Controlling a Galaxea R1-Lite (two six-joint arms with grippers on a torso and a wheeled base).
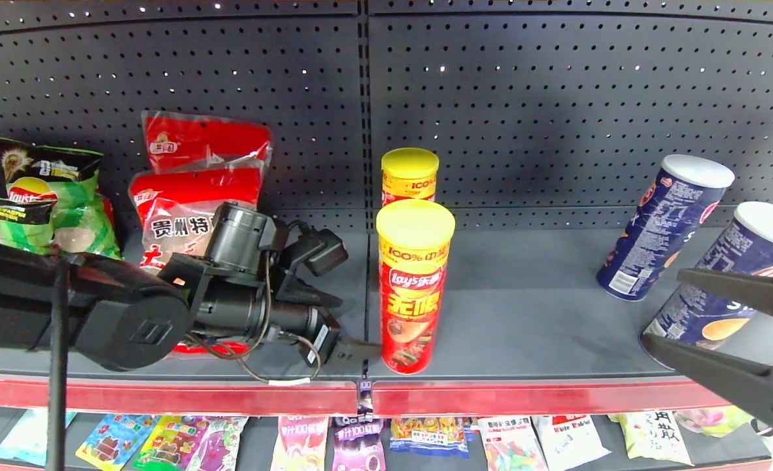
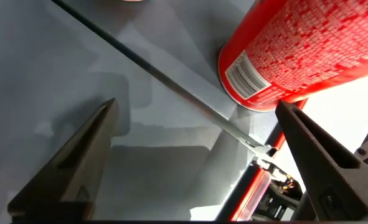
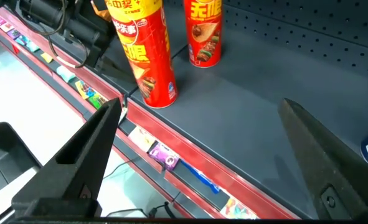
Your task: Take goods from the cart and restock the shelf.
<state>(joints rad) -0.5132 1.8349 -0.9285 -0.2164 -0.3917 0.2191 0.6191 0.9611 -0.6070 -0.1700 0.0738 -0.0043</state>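
Two red chip cans with yellow lids stand mid-shelf, one in front (image 1: 412,294) (image 3: 147,56) and one behind (image 1: 409,173) (image 3: 203,31). My left gripper (image 1: 359,325) (image 2: 196,143) lies low over the grey shelf (image 1: 530,314), open and empty. Its fingertips are just left of the front can, whose base (image 2: 264,74) sits beyond them. My right gripper (image 1: 662,307) (image 3: 202,155) hangs open and empty in front of the shelf's red front rail (image 1: 524,396), near two blue chip cans (image 1: 664,226) (image 1: 746,261).
Red snack bags (image 1: 190,196) and green chip bags (image 1: 46,196) lean against the pegboard at the left. Bare shelf lies between the red and blue cans. Several candy packs (image 1: 360,445) fill the lower shelf. The left arm (image 3: 65,25) rests beside the front can.
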